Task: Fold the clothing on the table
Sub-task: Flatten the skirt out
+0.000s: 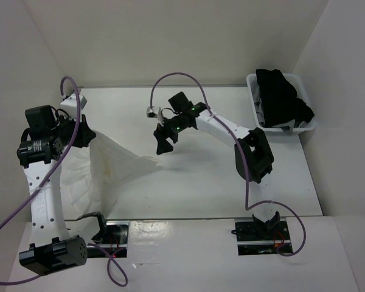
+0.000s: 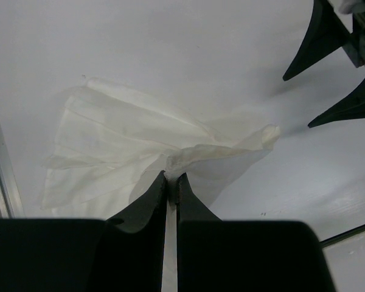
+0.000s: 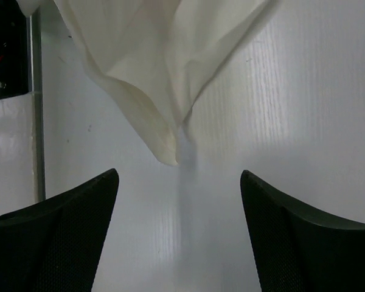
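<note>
Left claw point(image 2: 171, 176) pinches the clothing point(image 2: 121, 146); right claw point(image 3: 179, 174) gapes wide beside it.

Skirt point(image 1: 118, 164): white, thin, pleated, on the left half of the bench point(image 1: 231, 182), rumpled, not flat. One bunch of fabric is pinched in the left gripper point(image 2: 171, 177) and raised, so the cloth tents down from there. The pleated part fans out near the bench's edge rail. A pointed corner stretches right toward bench centre; can't tell if the tip touches the surface. Bench: flat, white, thin metal rail along the edge.
</note>
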Tool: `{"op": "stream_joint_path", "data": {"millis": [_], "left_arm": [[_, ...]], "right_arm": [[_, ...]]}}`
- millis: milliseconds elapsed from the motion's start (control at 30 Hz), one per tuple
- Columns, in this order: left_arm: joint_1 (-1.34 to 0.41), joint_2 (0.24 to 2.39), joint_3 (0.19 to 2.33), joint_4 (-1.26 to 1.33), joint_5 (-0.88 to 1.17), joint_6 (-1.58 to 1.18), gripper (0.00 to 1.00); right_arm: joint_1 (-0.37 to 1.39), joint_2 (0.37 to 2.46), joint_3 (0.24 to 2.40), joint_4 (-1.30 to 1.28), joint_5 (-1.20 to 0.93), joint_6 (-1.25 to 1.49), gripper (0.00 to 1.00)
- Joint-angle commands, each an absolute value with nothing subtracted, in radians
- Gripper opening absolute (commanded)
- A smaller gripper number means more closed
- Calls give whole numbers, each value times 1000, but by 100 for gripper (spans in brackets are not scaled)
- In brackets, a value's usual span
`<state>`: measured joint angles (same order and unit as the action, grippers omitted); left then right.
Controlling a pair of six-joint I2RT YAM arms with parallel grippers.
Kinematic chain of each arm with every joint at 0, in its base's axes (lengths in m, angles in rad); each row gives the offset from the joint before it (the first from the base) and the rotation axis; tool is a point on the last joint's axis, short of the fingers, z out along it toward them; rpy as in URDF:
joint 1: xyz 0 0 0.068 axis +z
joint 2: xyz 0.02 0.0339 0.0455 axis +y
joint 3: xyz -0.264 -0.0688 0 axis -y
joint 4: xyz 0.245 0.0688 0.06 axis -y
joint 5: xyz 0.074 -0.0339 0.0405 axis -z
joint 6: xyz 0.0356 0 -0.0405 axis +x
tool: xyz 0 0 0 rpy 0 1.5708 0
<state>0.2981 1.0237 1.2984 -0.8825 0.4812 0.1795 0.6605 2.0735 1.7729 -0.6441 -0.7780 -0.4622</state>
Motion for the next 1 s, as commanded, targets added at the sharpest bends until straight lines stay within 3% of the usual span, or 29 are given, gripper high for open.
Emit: {"op": "stream_joint_path", "data": {"millis": [0,767,800,900,933,967], "left_arm": [[304,1020,1338,-870,471,181,0],[304,973,1290,-890,443,190,0],[304,973,1290,-890,443,190,0],[304,973,1290,-890,443,190,0],[304,963,1281,-890,443,190,0],[304,963,1281,-890,443,190,0]], "right_arm": [[698,2141,1841,-641,-834,-521,85],[790,2313,1940,-703,-856,-614,84],[790,2322,1940,-703,-842,-603,82],[790,2332,1940,-703,-810,-592,62],[790,2332,1940,-703,-789,-592,47],[790,2332,1940,-703,-776,-592,40]]}}
